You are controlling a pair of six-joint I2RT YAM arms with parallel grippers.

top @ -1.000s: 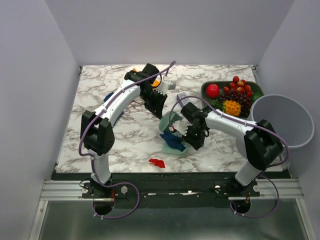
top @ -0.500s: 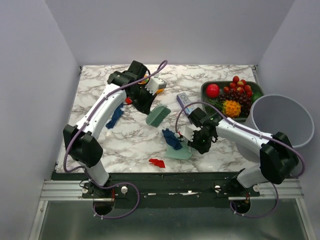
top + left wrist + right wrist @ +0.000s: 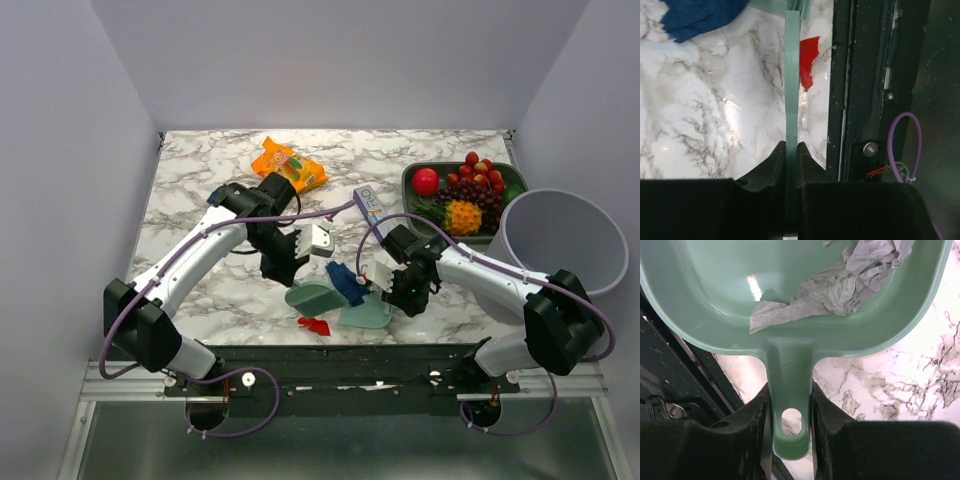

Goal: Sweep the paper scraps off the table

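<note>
Gripping the brush [image 3: 792, 90] edge-on, the left gripper [image 3: 791, 150] is clamped shut; the right gripper [image 3: 790, 407] clasps the dustpan [image 3: 790, 300] handle. 1 red scrap [image 3: 807, 62] lies on the table [image 3: 715, 125] just beside its front edge, so a stroke angled outward could flick it off, missing the dustpan

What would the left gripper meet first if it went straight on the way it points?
Probably the green dustpan: the left gripper, shut on the brush, aims at it, the red scrap just beside that line. Depth is unclear.
</note>
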